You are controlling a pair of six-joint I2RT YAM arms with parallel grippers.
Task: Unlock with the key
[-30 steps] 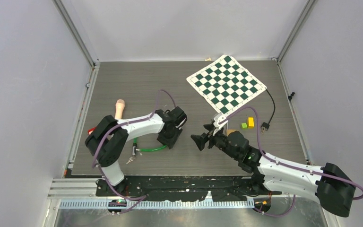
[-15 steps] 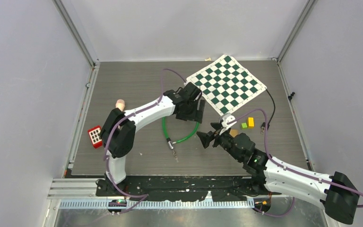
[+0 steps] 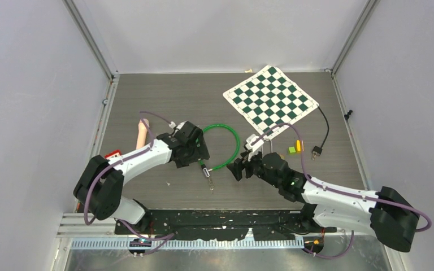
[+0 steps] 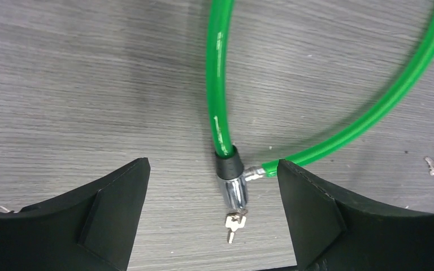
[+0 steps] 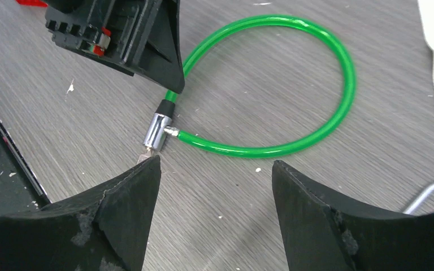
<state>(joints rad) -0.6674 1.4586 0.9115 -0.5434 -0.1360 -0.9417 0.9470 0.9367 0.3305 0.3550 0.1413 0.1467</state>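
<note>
Key [image 4: 234, 222] lies between left gripper's [image 4: 213, 164] spread jaws.

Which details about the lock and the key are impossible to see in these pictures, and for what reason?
Left wrist view: the blade of the key at the end of the lock barrel is hidden, as it sits in the keyhole.
Right wrist view: the right claw covers nearly all of the keys.
Top view: the left arm hides most of the red object; what it is stays unclear.

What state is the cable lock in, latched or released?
Latched: the cable lock forms a closed loop, its metal tip seated in the side of the chrome cylinder.
</note>
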